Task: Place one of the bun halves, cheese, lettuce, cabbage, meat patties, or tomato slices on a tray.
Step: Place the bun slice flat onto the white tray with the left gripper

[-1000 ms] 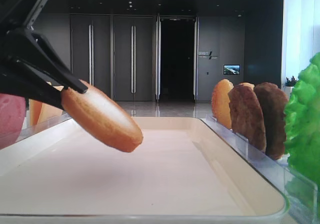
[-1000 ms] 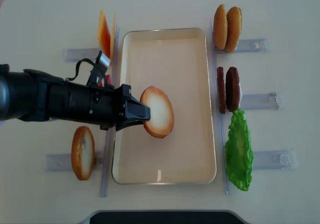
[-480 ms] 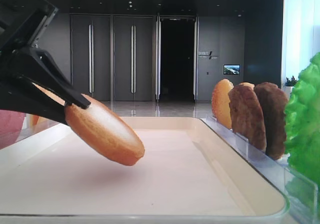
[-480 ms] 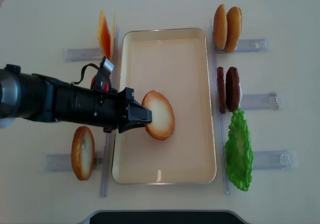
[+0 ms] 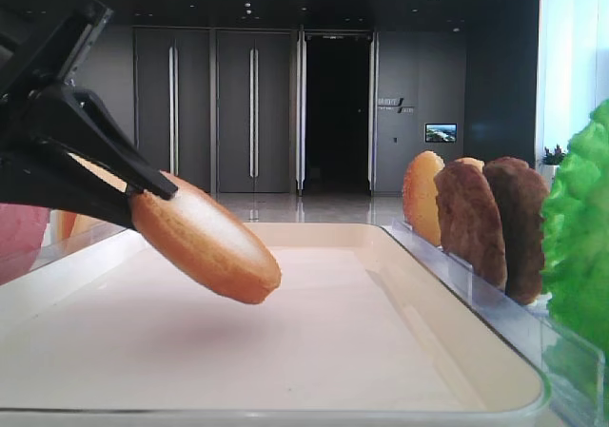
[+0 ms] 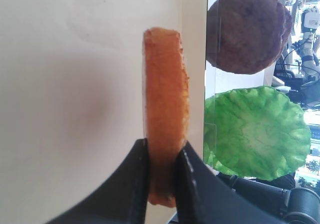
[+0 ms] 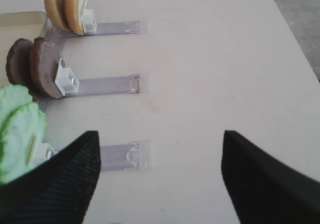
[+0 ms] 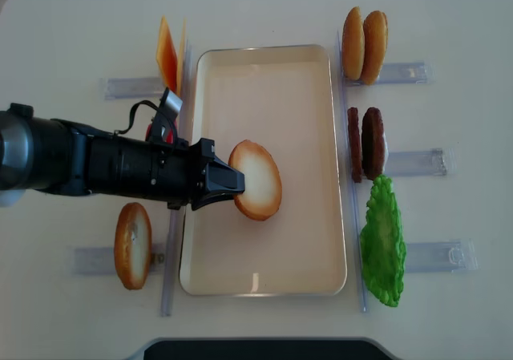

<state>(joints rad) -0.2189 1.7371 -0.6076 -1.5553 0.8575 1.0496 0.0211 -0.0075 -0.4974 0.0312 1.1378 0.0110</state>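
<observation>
1. The left gripper (image 8: pixel 232 182) is closed on a bun half (image 8: pixel 256 180), pinching its left edge (the pale flat face looks up).
2. The bun half hangs tilted above the middle of the tray (image 8: pixel 309 248), probably not touching it, though the low view is not fully clear.
3. The right gripper (image 7: pixel 160 179) stands wide open with nothing between its fingers, over the bare table (image 7: pixel 210 59) on the right.
</observation>
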